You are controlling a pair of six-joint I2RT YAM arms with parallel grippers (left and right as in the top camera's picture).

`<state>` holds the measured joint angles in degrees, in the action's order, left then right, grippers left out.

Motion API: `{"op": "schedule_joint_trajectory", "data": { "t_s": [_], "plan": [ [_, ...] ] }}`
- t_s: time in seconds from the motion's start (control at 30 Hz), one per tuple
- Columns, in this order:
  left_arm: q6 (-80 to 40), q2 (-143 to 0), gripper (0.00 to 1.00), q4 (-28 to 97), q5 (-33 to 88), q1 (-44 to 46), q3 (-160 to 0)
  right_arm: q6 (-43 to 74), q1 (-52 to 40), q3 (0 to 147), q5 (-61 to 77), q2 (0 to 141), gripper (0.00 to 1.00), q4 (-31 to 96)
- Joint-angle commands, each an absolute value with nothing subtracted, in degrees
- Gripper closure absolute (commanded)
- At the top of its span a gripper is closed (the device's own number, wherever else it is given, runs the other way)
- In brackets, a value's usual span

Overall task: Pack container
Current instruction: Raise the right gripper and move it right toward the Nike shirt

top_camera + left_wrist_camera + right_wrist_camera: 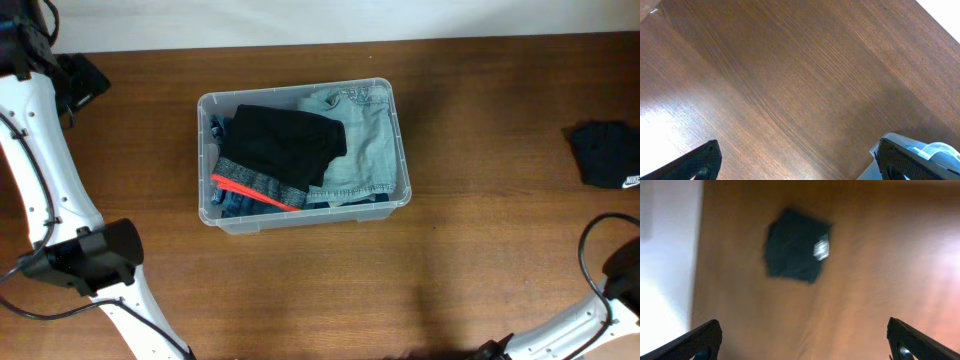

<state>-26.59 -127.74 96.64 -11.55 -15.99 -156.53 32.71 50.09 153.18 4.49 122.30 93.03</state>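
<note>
Overhead, the container [203, 150] sits on the wooden table [450, 260] well apart from both pincers, off to the right of the left arm and to the left of the right one. It holds folded clothes: a black garment [285, 140] on top, pale denim [365, 145] beside it, and a grey piece with an orange edge [255, 186] along the nearer wall.

The left pincer [797, 150] is released, its two fingers spread wide at the lower corners of its wrist view, with mostly bare wood grain between and ahead of them and a corner of the clear container by the right finger; nothing is held.

The right pincer [804, 327] is likewise released and empty, fingers wide apart. Ahead of it, a little toward its left finger and clear of both fingertips, lies a folded black cloth [795, 247] with a pale mark on it. That wrist view is blurred, so finer detail cannot be told. The same cloth lies near the table's right edge in the overhead view, far from the container.
</note>
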Motion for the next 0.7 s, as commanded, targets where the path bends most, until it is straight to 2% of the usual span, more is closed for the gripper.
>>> {"op": "schedule_joint_trajectory", "data": {
  "t_s": [0.0, 0.13, 0.27, 0.47, 0.67],
  "plan": [
    [-26.89, -126.82, 0.01, 96.68, -11.79, -15.92, -156.20, 27.22, 48.77, 152.90, -8.14, 122.30, 0.01, 92.77],
    [-26.89, -126.85, 0.01, 96.71, -11.77, -15.92, -156.20, 26.61, 46.76, 152.90, -6.83, 122.30, 0.01, 92.60],
    [-26.89, -126.82, 0.01, 96.68, -11.77, -15.92, -156.18, 29.71, 42.00, 152.88, -17.21, 122.30, 0.01, 93.41],
    [-26.89, -126.82, 0.01, 96.68, -11.77, -15.92, -156.20, 32.08, 32.25, 152.88, -26.85, 122.28, 0.01, 94.54],
    [-26.89, -126.85, 0.01, 96.71, -11.79, -15.92, -156.20, 27.33, 21.37, 152.90, -27.22, 122.17, 0.01, 94.35]
  ]
}}
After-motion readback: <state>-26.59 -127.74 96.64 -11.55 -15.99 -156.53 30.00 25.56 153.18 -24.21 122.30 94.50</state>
